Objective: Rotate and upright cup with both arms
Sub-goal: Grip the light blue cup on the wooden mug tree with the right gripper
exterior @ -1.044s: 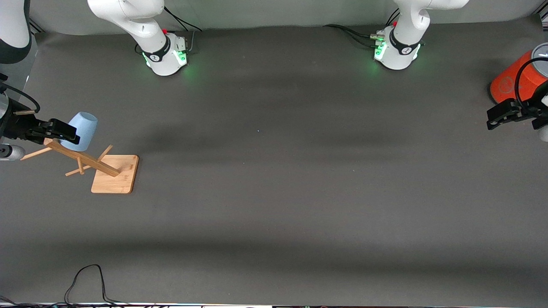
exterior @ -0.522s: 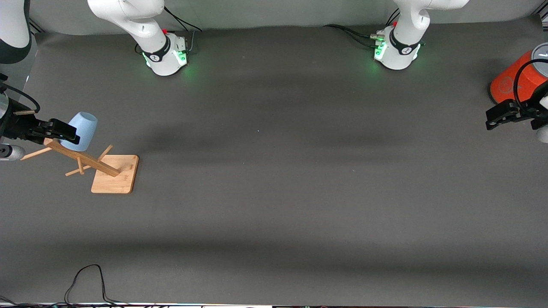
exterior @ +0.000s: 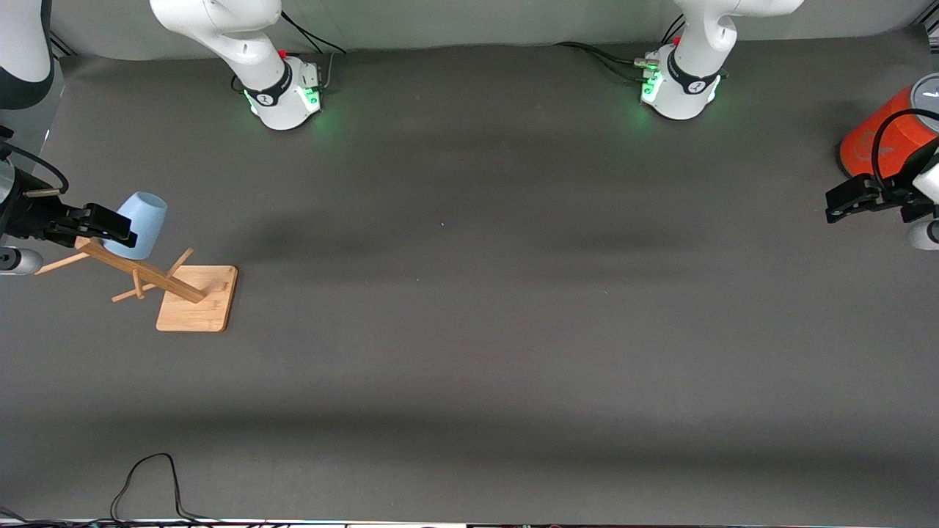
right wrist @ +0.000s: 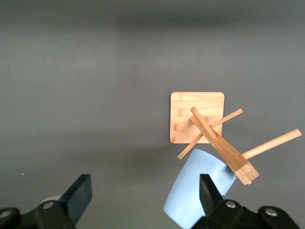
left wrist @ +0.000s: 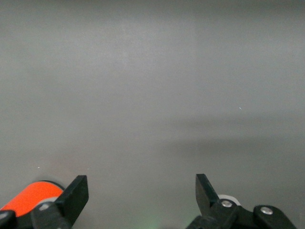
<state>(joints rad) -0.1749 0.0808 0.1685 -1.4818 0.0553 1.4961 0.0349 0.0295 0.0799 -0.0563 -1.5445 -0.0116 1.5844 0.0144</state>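
The light-blue cup (exterior: 144,223) hangs tilted on an upper peg of a wooden rack (exterior: 147,273) at the right arm's end of the table. It also shows in the right wrist view (right wrist: 190,191). My right gripper (exterior: 114,227) is open and sits high beside the cup. In the right wrist view the right gripper (right wrist: 143,193) has one finger (right wrist: 209,193) in front of the cup's side and the other well clear. My left gripper (exterior: 843,202) is open and empty over the table beside the orange canister (exterior: 884,136). The left wrist view shows the left gripper (left wrist: 141,195) over bare mat.
The rack's square wooden base (exterior: 199,299) lies on the dark mat, with several pegs sticking out of its post. The orange canister (left wrist: 31,198) stands at the left arm's end of the table. A black cable (exterior: 147,480) loops at the table edge nearest the front camera.
My left gripper has moved a little away from the table's end, across the front of the orange canister. The right gripper and the cup have not moved.
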